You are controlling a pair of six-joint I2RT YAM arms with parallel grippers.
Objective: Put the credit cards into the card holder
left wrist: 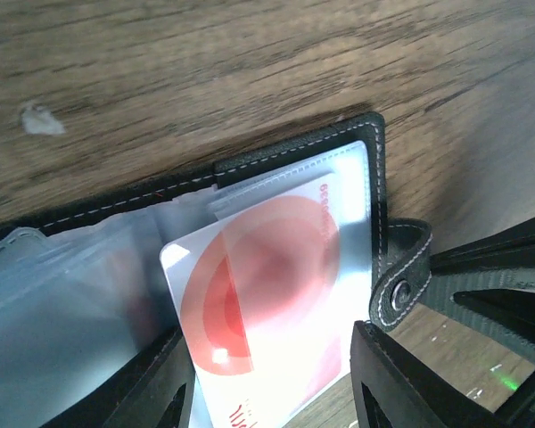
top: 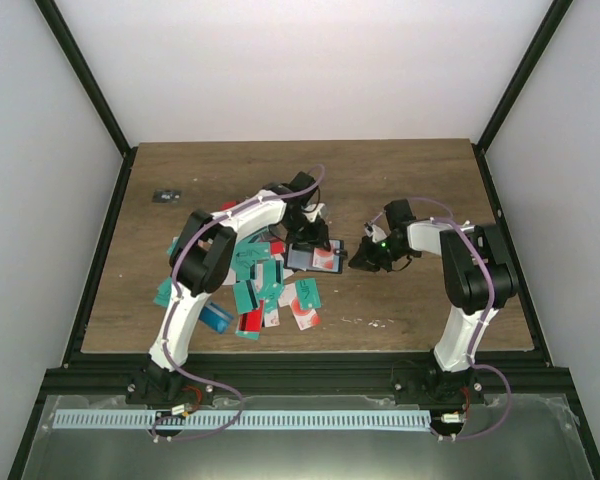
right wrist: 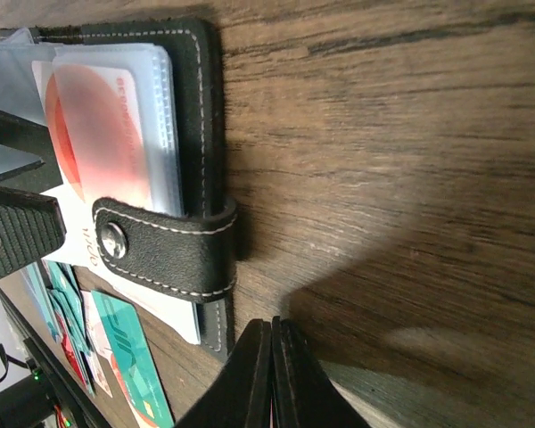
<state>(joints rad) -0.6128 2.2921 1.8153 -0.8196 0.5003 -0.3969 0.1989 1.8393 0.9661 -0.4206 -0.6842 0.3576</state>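
Note:
The black card holder [top: 313, 257] lies open on the table, its clear sleeves up. It also shows in the left wrist view [left wrist: 294, 153] and the right wrist view [right wrist: 201, 107]. A white card with a red circle [left wrist: 267, 294] sits partly inside a sleeve, its near end sticking out between the fingers of my left gripper [left wrist: 272, 357]. Those jaws stand wide apart, with bare wood showing beside the card. My right gripper [right wrist: 273, 325] is shut, its tip on the table by the holder's edge, below the snap tab [right wrist: 169, 245]. Loose cards [top: 265, 290] lie left of the holder.
A teal card [right wrist: 129, 357] lies just below the holder. A tiny dark grey object [top: 165, 195] sits at the far left of the table. A black frame rims the table. My right gripper's fingers [left wrist: 504, 276] reach in beside the snap tab [left wrist: 399, 287].

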